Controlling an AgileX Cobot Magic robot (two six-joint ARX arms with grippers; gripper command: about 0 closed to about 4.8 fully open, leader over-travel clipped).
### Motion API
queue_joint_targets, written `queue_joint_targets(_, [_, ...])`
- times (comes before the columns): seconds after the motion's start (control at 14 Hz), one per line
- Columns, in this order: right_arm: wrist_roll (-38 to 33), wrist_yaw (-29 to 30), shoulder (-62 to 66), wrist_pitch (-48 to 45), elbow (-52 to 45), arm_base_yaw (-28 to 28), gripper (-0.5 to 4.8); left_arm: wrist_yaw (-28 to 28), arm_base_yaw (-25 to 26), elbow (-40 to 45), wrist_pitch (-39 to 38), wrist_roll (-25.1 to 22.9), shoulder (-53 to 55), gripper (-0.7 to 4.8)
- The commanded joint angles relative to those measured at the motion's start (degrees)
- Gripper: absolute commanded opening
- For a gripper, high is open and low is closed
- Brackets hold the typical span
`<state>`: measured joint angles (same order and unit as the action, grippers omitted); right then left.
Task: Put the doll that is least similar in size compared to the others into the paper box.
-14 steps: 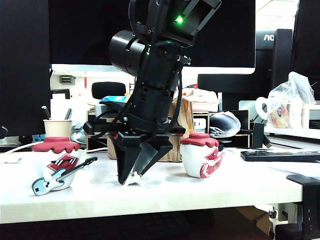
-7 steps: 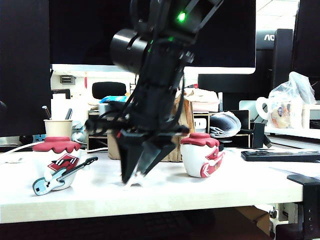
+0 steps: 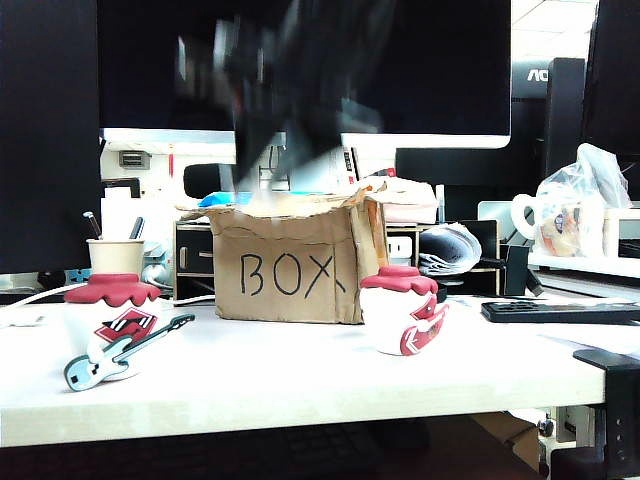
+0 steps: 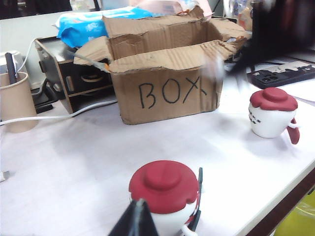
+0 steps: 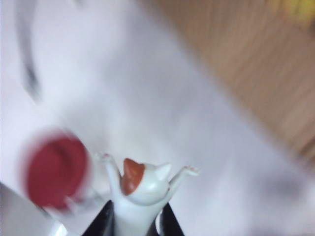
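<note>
The doll (image 5: 142,189), a tiny white figure with an orange-red patch and raised arms, sticks out from between the black fingers (image 5: 101,223) of my right gripper (image 5: 135,221), which is shut on it. In the exterior view that arm is a dark blur (image 3: 290,90) high in front of the brown paper box (image 3: 290,270) marked "BOX"; the doll itself cannot be made out there. The box (image 4: 167,93) stands open-topped with ragged flaps. My left gripper (image 4: 137,216) is shut, its tips together with nothing between them, just in front of the guitar doll (image 4: 165,194).
A large red-capped doll with a blue guitar (image 3: 115,330) stands at the table's left. A second red-capped doll with a red mouth (image 3: 400,310) sits right of the box. A paper cup with pens (image 3: 115,255) and desk clutter lie behind; a remote (image 3: 560,312) lies at the right.
My right arm has lifted off the table with the doll and risen in front of the box, uncovering the box's front. The large dolls have not moved.
</note>
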<state>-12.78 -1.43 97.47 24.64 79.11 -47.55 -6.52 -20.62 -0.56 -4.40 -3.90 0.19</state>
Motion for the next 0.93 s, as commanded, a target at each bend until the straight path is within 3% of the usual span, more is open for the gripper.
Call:
queue_joint_targets(0.07, [-0.5, -2.2, -2.0, -8.8, 0.5, 0.3, -0.02, -0.1, 0.1, 0.0, 0.6, -0.2, 0.0, -0.05])
queue_joint_targets(0.36, [0.4, -4.9, 0.8, -21.4, 0.5, 4.8, -0.01, -0.2, 0.3, 0.0, 0.5, -0.2, 0.0, -0.05])
queue_joint_targets(0.71, [1.0, -4.5, 7.0, -29.8, 0.6, 12.1, -0.01, -0.2, 0.3, 0.0, 0.5, -0.2, 0.0, -0.05])
queue_joint_targets(0.93, [1.0, -2.4, 9.1, -31.6, 1.7, 13.6, -0.01, -0.1, 0.3, 0.0, 0.5, -0.2, 0.0, -0.05])
